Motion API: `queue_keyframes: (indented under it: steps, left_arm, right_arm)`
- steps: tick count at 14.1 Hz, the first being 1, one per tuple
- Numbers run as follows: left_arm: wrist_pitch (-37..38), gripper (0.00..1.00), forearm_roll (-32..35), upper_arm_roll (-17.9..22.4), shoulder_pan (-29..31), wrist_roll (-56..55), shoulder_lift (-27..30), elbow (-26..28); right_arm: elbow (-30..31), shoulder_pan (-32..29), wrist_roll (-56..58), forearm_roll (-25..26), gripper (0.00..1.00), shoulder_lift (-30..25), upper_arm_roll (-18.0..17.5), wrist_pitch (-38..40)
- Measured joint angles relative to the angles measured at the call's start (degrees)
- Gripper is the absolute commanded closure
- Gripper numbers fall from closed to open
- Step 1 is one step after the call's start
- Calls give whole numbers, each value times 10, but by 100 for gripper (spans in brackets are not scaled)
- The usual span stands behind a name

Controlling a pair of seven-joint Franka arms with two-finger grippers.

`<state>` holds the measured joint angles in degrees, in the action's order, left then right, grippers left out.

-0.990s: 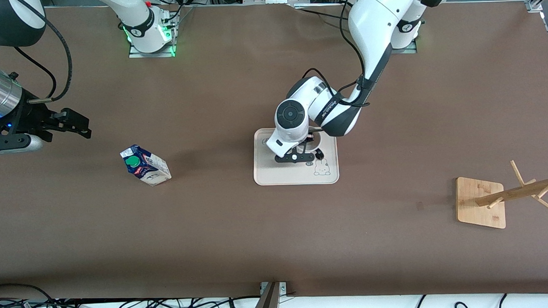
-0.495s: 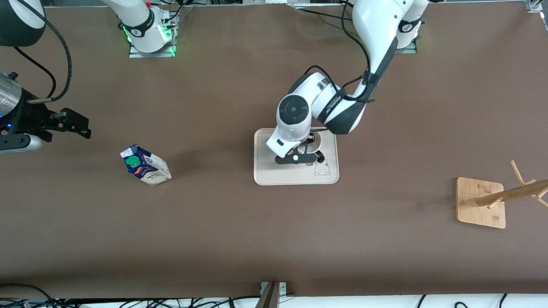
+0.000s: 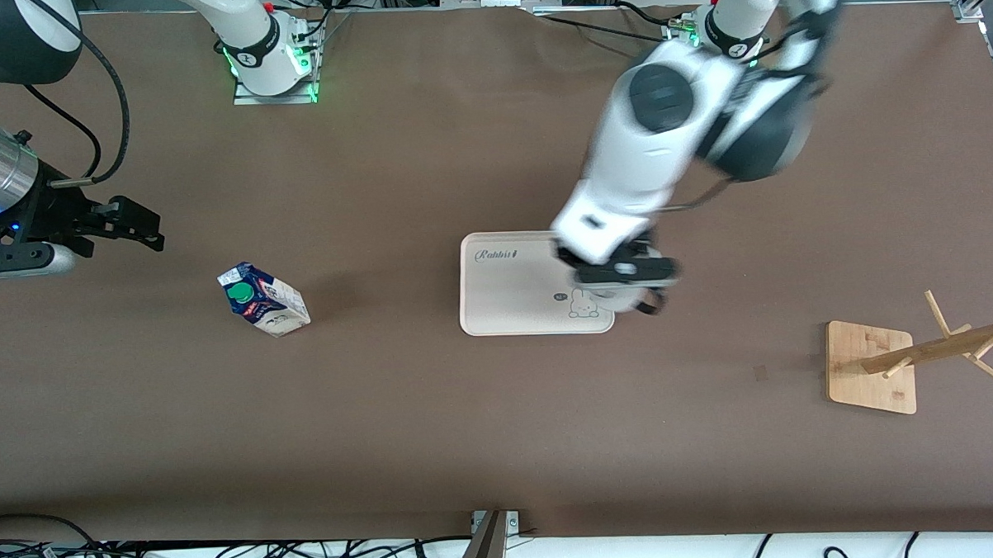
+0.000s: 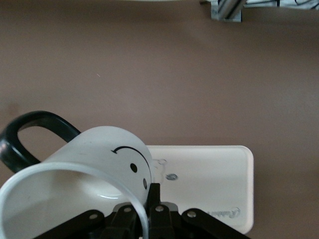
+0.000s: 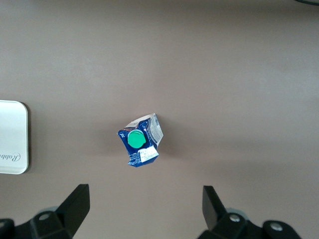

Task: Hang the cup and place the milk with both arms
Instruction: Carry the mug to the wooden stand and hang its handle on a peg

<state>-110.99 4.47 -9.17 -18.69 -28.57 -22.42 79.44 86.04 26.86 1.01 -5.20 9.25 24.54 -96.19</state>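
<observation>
The cup (image 4: 89, 169), a white mug with a black handle and a smiley face, hangs tilted in my left gripper (image 4: 149, 191), which is shut on its rim. In the front view my left gripper (image 3: 624, 276) is over the corner of the tray (image 3: 505, 291) toward the left arm's end, and the cup (image 3: 617, 301) peeks out beneath it. The milk (image 3: 263, 299) stands on the table toward the right arm's end, its green cap up. My right gripper (image 3: 135, 227) hovers open over the table at that end and holds nothing. Its wrist view shows the milk (image 5: 141, 140) beyond its fingers (image 5: 77, 199).
A wooden mug rack (image 3: 871, 367) with angled pegs stands on a square base toward the left arm's end. The cream tray has a rabbit drawing and nothing on it. Cables lie along the table's front edge.
My left arm has lifted the cup off the tray and swung it toward the left arm's end, leaving the tray bare. The right arm and the milk have not moved.
</observation>
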Motion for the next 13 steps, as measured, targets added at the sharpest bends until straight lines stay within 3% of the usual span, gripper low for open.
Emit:
queue_keyframes:
  steps: [3,13]
  left_arm:
    - [6,100,0,0,84,127,27,0]
    - [6,100,-8,2,236,336,19,3]
  right_arm:
    - [0,0,0,0,0,0,0,0]
    - [0,5,0,0,0,0,-2,0]
